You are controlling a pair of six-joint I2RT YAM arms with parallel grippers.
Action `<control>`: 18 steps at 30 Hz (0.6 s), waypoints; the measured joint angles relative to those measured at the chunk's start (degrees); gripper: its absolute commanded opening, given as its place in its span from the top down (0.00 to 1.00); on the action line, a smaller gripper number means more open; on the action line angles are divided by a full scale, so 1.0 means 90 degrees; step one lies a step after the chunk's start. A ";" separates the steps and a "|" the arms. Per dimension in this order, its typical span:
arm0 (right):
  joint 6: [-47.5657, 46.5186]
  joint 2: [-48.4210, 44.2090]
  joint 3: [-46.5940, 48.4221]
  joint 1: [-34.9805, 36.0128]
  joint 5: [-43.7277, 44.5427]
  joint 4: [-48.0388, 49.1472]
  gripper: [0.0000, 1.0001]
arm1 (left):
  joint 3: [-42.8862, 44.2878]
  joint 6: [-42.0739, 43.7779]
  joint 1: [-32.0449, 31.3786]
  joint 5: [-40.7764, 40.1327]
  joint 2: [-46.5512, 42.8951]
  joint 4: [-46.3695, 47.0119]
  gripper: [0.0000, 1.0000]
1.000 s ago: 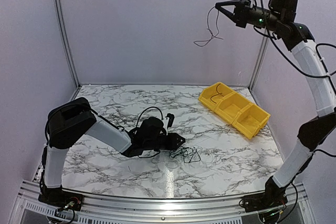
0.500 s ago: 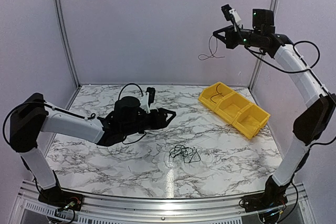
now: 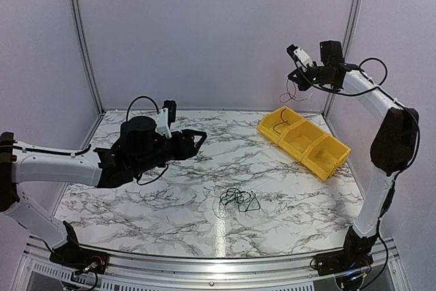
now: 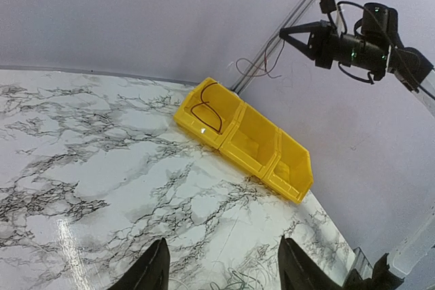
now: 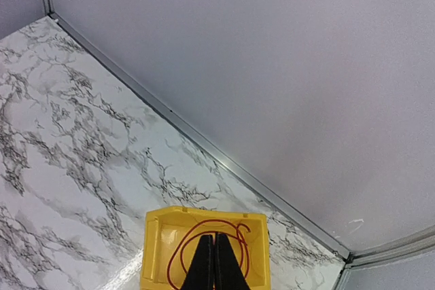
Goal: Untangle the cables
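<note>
A small tangle of thin black cables [image 3: 238,199] lies on the marble table; its top edge shows in the left wrist view [image 4: 242,282]. My left gripper [image 3: 196,140] hovers open to the tangle's left and behind it, nothing between its fingers [image 4: 155,269]. My right gripper [image 3: 293,75] is high at the back right, shut on a thin reddish cable [image 3: 292,92] that dangles from its tips above the far yellow bin [image 3: 281,122]. In the right wrist view the shut gripper [image 5: 215,237] overlaps a red loop [image 5: 178,250] over that bin [image 5: 155,249]. A dark cable [image 4: 206,110] lies in that bin.
Three joined yellow bins [image 3: 304,142] run diagonally at the table's back right, also seen from the left wrist [image 4: 253,142]. Grey walls with metal frame posts [image 3: 82,39] close the back and sides. A metal rail [image 3: 211,264] borders the near edge.
My left gripper has let go at the tangle, opened, and drawn back left and upward. My right arm has come down and swung right with its cable, toward the bins.
</note>
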 measured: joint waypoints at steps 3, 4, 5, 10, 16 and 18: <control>-0.0270 0.0432 0.0000 -0.0163 0.0107 -0.0005 1.00 | -0.0010 0.0046 0.0000 -0.0114 -0.0175 -0.0185 0.43; -0.0333 0.0583 0.0000 -0.0209 0.0141 -0.0010 1.00 | -0.0010 0.0053 0.0000 -0.0141 -0.0221 -0.0248 0.43; -0.0398 0.0746 0.0000 -0.0253 0.0168 -0.0015 1.00 | -0.0010 0.0053 0.0000 -0.0182 -0.0260 -0.0311 0.43; -0.0670 0.1413 0.0058 -0.0342 0.0333 -0.0044 1.00 | -0.0160 -0.0005 0.0000 -0.0350 -0.0452 -0.0529 0.43; -0.0889 0.2210 0.0617 -0.0342 0.0563 -0.0063 1.00 | -0.0432 -0.0194 -0.0049 -0.0498 -0.0590 -0.0658 0.43; -0.0954 0.2341 0.0721 -0.0340 0.0622 -0.0039 1.00 | -0.0491 -0.0248 -0.0083 -0.0532 -0.0612 -0.0675 0.43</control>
